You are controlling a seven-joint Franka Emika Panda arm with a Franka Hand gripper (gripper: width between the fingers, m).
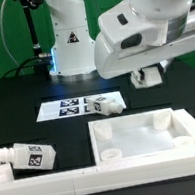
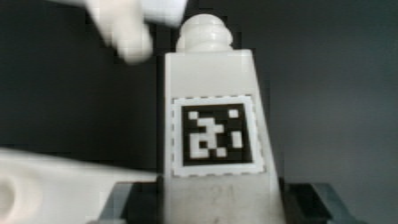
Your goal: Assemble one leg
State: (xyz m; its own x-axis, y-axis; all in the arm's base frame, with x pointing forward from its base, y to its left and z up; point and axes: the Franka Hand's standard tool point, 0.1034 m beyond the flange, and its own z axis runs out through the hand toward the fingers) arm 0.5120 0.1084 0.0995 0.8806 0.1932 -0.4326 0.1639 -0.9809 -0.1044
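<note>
Leg point(image 2: 217, 110), white post with black-and-white tag on side, was clamped between fingers of gripper point(image 2: 221, 197), raised clear of table near far side of tabletop point(image 1: 139, 120), knobbed end pointing away from wrist. Second tagged post point(image 1: 108, 106) and marker board point(image 1: 65, 108) lay just beyond tabletop's far rim. Another tagged white piece point(image 1: 24, 157) lay off tabletop toward exterior view's left.

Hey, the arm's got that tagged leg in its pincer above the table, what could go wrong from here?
1. Most of the leg juts out beyond the pincer, so it might tilt or slip while being carried.
2. The tabletop has raised walls and corner bumps, and the leg's long free end could knock one on the way down.
</note>
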